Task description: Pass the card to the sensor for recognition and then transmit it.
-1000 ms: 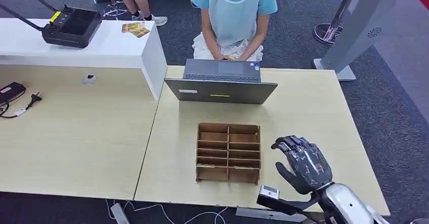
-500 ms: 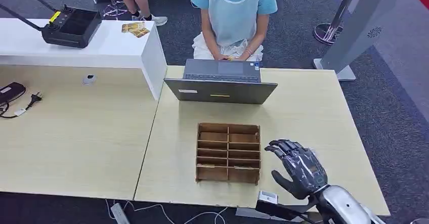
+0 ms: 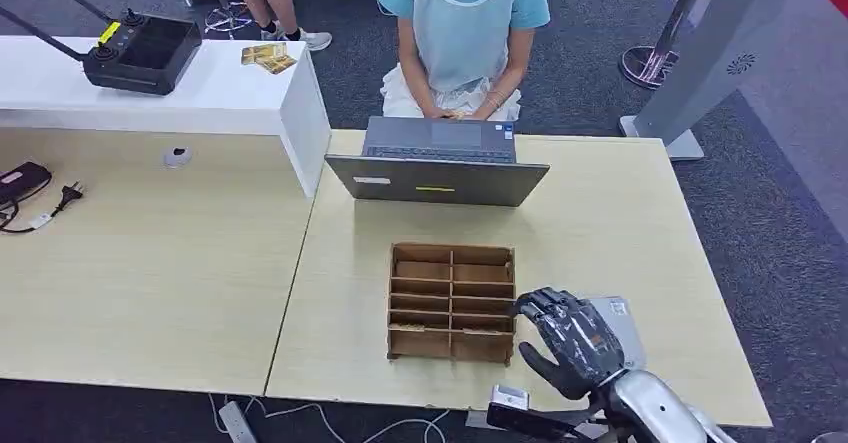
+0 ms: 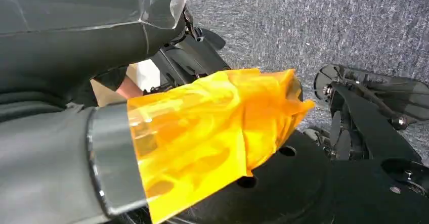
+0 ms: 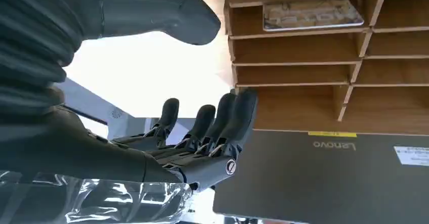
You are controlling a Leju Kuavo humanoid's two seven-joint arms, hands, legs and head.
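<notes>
Right hand (image 3: 572, 339) has slid down-left to the rack (image 3: 452, 302) at lower centre, fingers apart and empty, so it's probably going for the card (image 5: 312, 14). The left hand hangs still; can't tell whether it's open.

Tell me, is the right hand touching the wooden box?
Cannot tell. In the head view the right hand overlaps the wooden box at its right edge; the right wrist view shows open fingers before the compartments, contact unclear.

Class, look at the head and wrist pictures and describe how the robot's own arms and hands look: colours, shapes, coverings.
The right hand is dark grey with glossy, segmented fingers and a thick thumb; its wrist wears a grey ribbed cover and clear plastic wrap. The right arm is rounded and silver, with a small black camera bracket beside it. The left arm is dark grey, and crinkled translucent orange film wraps its end.
</notes>
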